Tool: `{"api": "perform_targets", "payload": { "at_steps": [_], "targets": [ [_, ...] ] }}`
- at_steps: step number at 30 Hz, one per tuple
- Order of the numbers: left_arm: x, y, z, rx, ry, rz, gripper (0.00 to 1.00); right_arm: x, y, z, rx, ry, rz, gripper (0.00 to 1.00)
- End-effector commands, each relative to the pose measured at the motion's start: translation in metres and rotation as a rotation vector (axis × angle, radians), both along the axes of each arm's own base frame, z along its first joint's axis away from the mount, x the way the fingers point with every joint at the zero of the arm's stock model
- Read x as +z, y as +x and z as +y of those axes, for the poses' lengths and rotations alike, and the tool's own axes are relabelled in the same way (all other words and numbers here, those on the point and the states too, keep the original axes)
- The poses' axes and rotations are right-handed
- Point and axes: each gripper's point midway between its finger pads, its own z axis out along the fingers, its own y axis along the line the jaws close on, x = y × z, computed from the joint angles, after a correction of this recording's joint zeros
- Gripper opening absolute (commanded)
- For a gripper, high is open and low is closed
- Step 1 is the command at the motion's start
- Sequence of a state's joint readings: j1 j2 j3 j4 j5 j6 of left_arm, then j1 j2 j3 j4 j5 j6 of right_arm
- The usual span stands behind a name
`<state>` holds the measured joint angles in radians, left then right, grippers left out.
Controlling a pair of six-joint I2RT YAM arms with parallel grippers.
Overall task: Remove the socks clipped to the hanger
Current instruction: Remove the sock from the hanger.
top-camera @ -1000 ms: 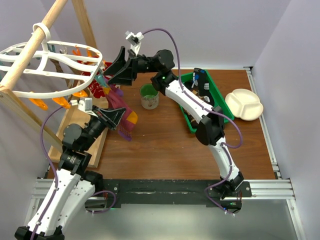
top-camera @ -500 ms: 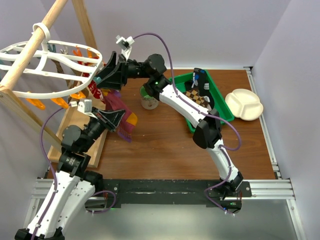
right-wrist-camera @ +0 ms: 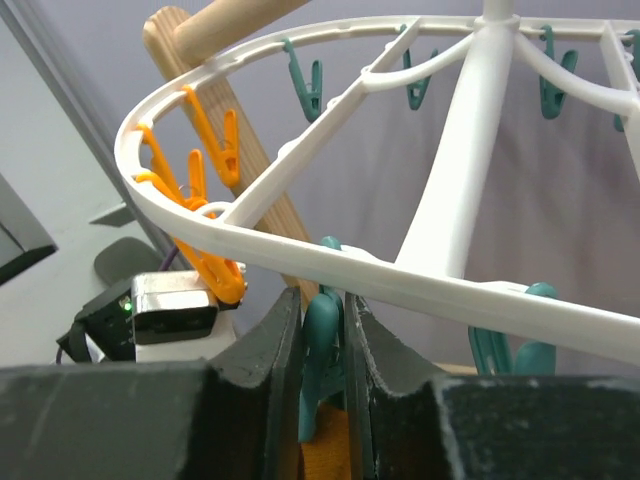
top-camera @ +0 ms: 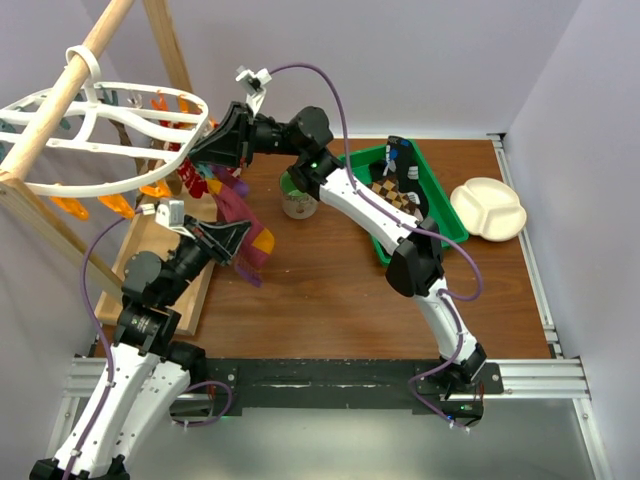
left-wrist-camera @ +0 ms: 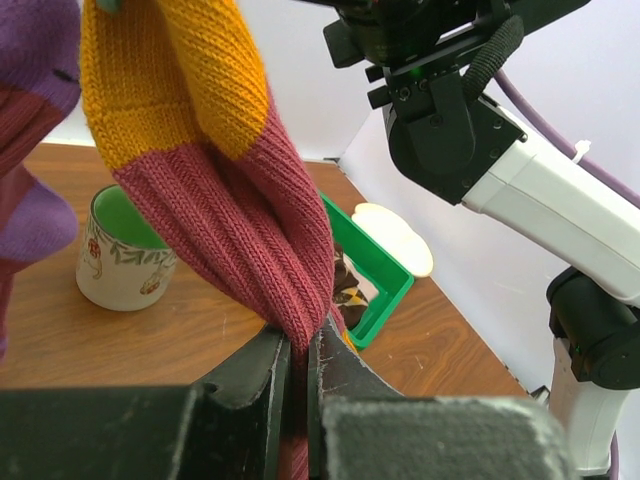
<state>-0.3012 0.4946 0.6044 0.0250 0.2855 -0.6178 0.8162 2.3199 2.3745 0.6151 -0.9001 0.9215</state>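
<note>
The white oval hanger (top-camera: 196, 118) hangs from a wooden pole at the upper left, with orange and teal clips under its rim (right-wrist-camera: 330, 265). A maroon and orange sock (top-camera: 237, 205) hangs from its near edge. My left gripper (top-camera: 243, 243) is shut on the lower maroon part of that sock (left-wrist-camera: 240, 230), pinched between the jaws (left-wrist-camera: 298, 350). My right gripper (top-camera: 200, 152) sits just under the rim, shut on a teal clip (right-wrist-camera: 320, 360) with orange fabric below it. A red-and-white striped sock (top-camera: 192, 182) and a purple sock (left-wrist-camera: 30, 60) hang beside it.
A green-lined mug (top-camera: 298, 193) stands behind the socks. A green bin (top-camera: 440, 200) holding a checkered sock (top-camera: 385, 190) lies under the right arm, with a white divided plate (top-camera: 488, 208) at the far right. The wooden pole frame (top-camera: 60, 90) and its base board (top-camera: 150, 250) fill the left.
My right gripper has moved left to the hanger's rim and closed from wide open onto the teal clip. The left gripper has kept its hold on the sock without moving.
</note>
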Motion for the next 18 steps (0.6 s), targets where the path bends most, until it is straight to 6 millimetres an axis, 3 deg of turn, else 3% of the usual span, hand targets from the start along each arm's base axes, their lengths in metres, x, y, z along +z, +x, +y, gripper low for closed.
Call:
{"api": "perform_targets", "payload": {
  "at_steps": [1,5,11,18],
  "targets": [
    [0.011,-0.008,-0.003,-0.033,-0.007,-0.025,0.0,0.035,-0.008,-0.013,-0.031,0.065,-0.04,0.1],
    [0.006,-0.01,-0.002,-0.033,-0.005,-0.019,0.0,0.035,-0.007,-0.012,-0.039,0.062,-0.046,0.02],
    [-0.01,-0.013,0.002,-0.015,0.009,0.027,0.0,0.034,-0.004,-0.011,-0.063,0.053,-0.048,0.02],
    [-0.012,-0.014,0.003,-0.008,0.016,0.032,0.0,0.035,-0.002,-0.013,-0.101,0.055,-0.055,0.34]
  ]
}}
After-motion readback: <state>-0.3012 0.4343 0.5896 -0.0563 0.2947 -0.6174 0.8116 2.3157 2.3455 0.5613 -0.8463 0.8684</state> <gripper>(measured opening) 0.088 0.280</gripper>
